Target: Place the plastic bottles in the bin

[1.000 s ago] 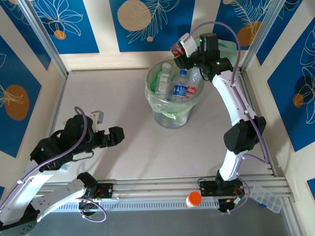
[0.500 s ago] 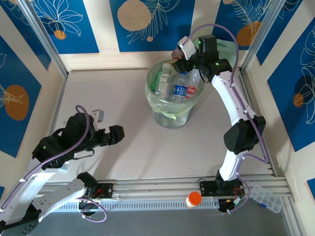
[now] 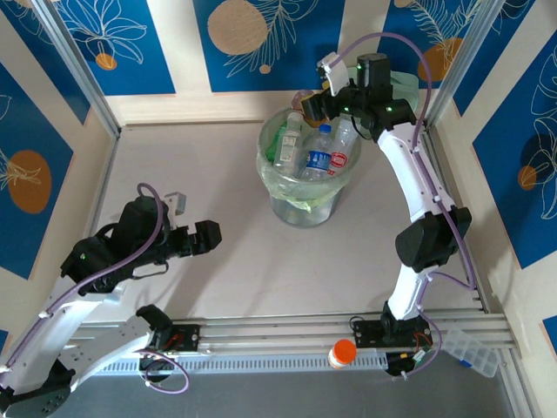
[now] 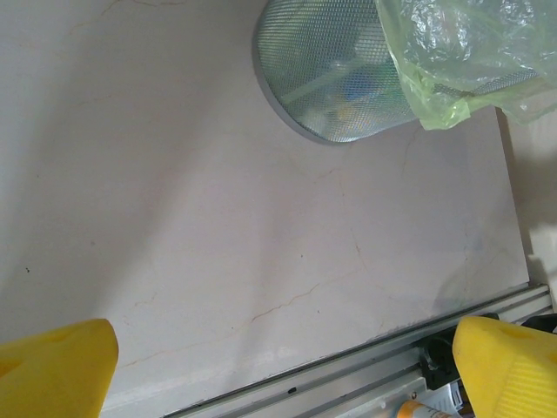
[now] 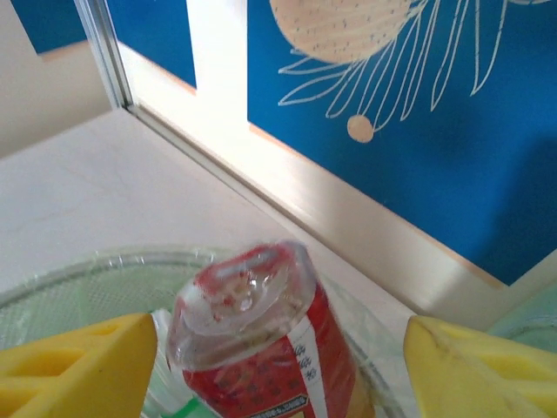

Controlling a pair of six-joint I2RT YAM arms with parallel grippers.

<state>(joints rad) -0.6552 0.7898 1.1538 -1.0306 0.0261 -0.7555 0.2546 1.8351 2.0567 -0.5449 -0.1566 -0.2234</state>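
Release is the change: the jaws of the right gripper (image 3: 312,103), clamped on the red-labelled bottle (image 5: 261,348) a second ago, now stand spread clear of it above the far rim of the bin (image 3: 296,212), so it seems to be dropping in; the left gripper (image 3: 207,237) idles agape over the desk (image 4: 174,174).

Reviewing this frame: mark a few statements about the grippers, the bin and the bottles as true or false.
1. The left gripper is open, with nothing between its fingers. True.
2. The round translucent bin with the pale green bag liner lies on its side. False: it stands upright.
3. A red-labelled clear plastic bottle sits between the spread yellow fingers of the right gripper. True.
4. The bin holds no bottles. False: several plastic bottles lie inside.
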